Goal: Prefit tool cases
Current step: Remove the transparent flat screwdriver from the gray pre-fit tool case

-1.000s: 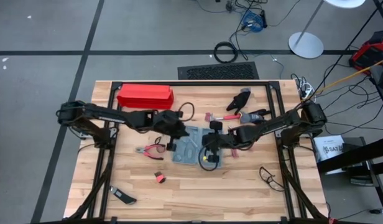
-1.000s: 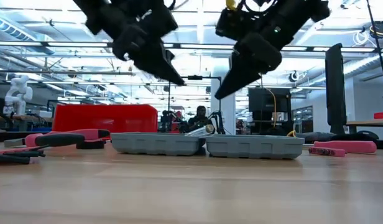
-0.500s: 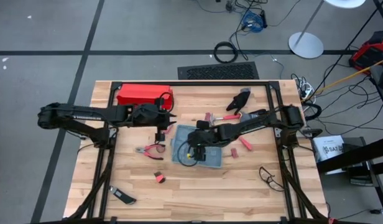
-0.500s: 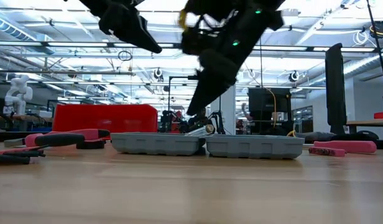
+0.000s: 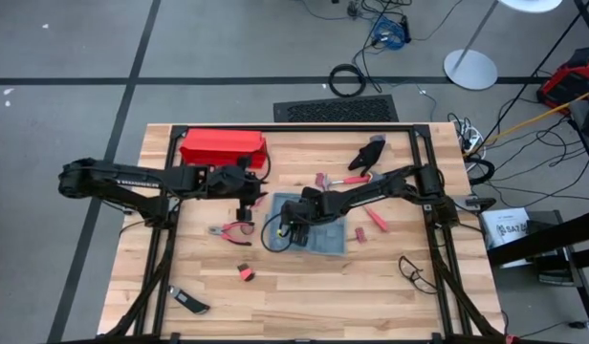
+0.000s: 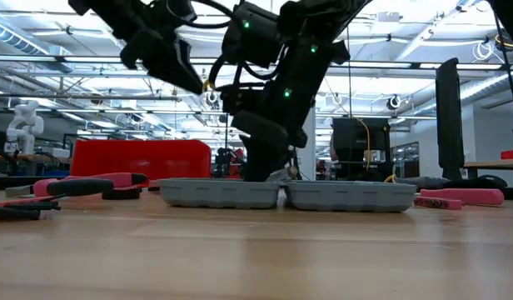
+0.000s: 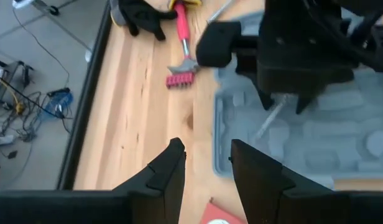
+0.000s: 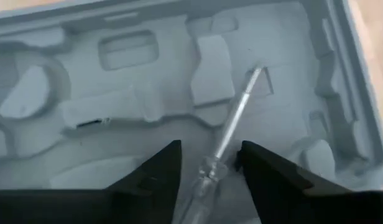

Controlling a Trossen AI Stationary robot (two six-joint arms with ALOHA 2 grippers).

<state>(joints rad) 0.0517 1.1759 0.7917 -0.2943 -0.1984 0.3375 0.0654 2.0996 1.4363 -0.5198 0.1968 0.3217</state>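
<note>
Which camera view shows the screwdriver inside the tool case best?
The right wrist view: the screwdriver lies in full sight in the tool case between the right gripper fingers. The left wrist view shows only its shaft; the high and low views hide it behind the arm.

I count one open tool case (image 5: pixel 312 227) under my right gripper (image 8: pixel 207 163), one screwdriver (image 8: pixel 232 127) between its fingers, one red box (image 5: pixel 223 147), one black glove (image 5: pixel 369 154), one pair of glasses (image 5: pixel 416 273).

Wooden table (image 5: pixel 371 287) with open tool case (image 5: pixel 314 229), red box (image 5: pixel 223 146), pliers (image 5: pixel 228 229), black glove (image 5: pixel 371 153).
</note>
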